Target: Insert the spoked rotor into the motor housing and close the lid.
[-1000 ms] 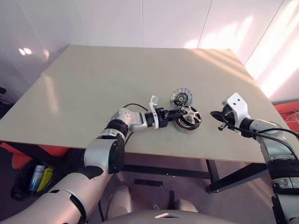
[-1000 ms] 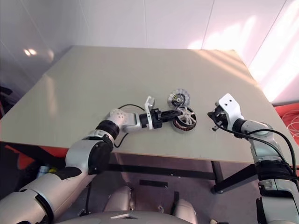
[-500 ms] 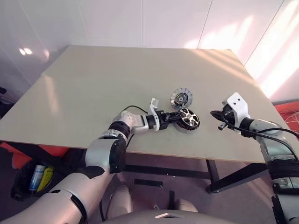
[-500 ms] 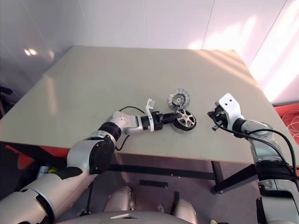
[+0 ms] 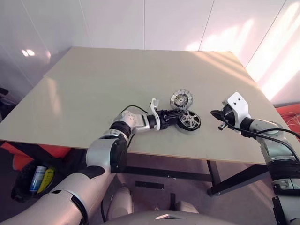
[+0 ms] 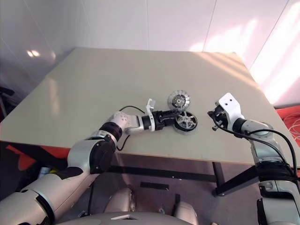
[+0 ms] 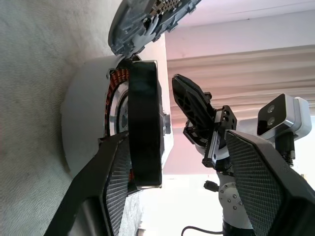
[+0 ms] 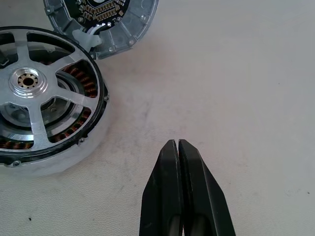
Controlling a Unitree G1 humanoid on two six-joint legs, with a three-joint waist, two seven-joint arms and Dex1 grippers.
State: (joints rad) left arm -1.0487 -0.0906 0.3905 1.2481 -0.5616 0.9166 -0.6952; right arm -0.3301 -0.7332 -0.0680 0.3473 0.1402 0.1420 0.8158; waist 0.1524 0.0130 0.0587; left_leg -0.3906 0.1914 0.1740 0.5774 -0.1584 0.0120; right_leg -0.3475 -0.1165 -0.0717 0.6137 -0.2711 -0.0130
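The spoked rotor [image 8: 44, 93], a dark ring with silvery spokes and a small hub, sits raised on top of the grey motor housing [image 8: 74, 152], copper windings showing between its spokes. My left gripper [image 5: 177, 116] reaches in level from the left and stands open around the rotor's near rim [image 7: 145, 123], one finger [image 7: 118, 191] close beside it and the other finger [image 7: 266, 182] well clear. The lid [image 5: 181, 99] lies just behind the housing, inner face up, touching it. My right gripper [image 5: 216, 114] hovers to the right of the housing, shut on nothing.
The parts sit near the front edge of the beige table [image 5: 93, 93]. A thin black cable [image 5: 133, 108] loops on the table beside my left wrist. Behind the lid the tabletop stretches wide and bare.
The left gripper lowered the tilted rotor onto the housing, then opened and let it go; it is not yet seated. The right arm has not moved.
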